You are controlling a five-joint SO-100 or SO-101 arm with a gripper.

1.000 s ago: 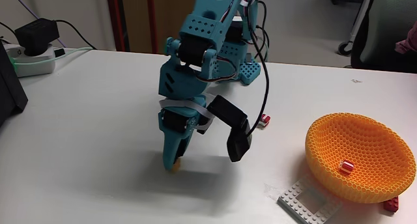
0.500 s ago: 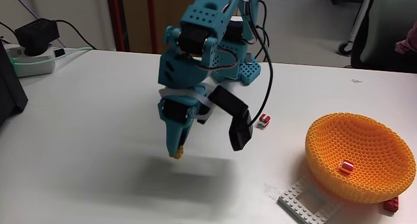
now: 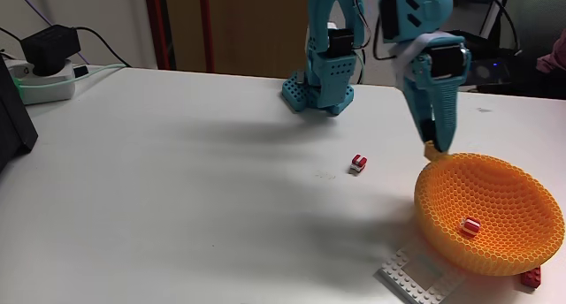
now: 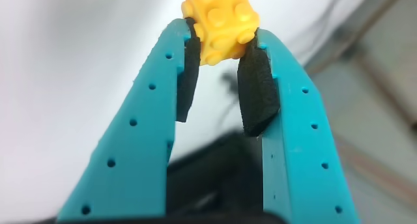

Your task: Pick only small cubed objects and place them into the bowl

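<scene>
While the arm hangs over the right side of the table, the lines below log what shows.

Tool: teal tool (image 3: 432,148) points down, just above the far-left rim of the bowl in the fixed view; clenched on the yellow cube.
Tool, wrist view: tool (image 4: 221,35) has two teal fingers with black pads (image 4: 257,87); both pads press the cube's sides.
Yellow cube: yellow cube (image 4: 221,23) with studs, pinched at the tips, tilted; in the fixed view a small yellow bit (image 3: 431,149) shows at the tip, in the air, not touching the bowl.
Bowl: orange bowl (image 3: 522,202) with honeycomb wall, on the table at the right, open side up.
Cube in bowl: red-and-white cube (image 3: 471,224) lies inside the bowl, on the inner wall near the bottom.
Cube on table: second red-and-white cube (image 3: 357,164) sits on the bare table, left of the bowl, well apart from it and from the tool.
White plate: flat white studded plate (image 3: 411,273) lies at the front, partly under the bowl's near edge.
Red brick: small red brick (image 3: 531,278) at the bowl's lower right, just beside it.
Table: white table (image 3: 159,207).
Arm base: teal base (image 3: 320,87) stands at the back of the table.
Power strip: white power strip (image 3: 40,74) with a black adapter, far left, cables trailing.
</scene>
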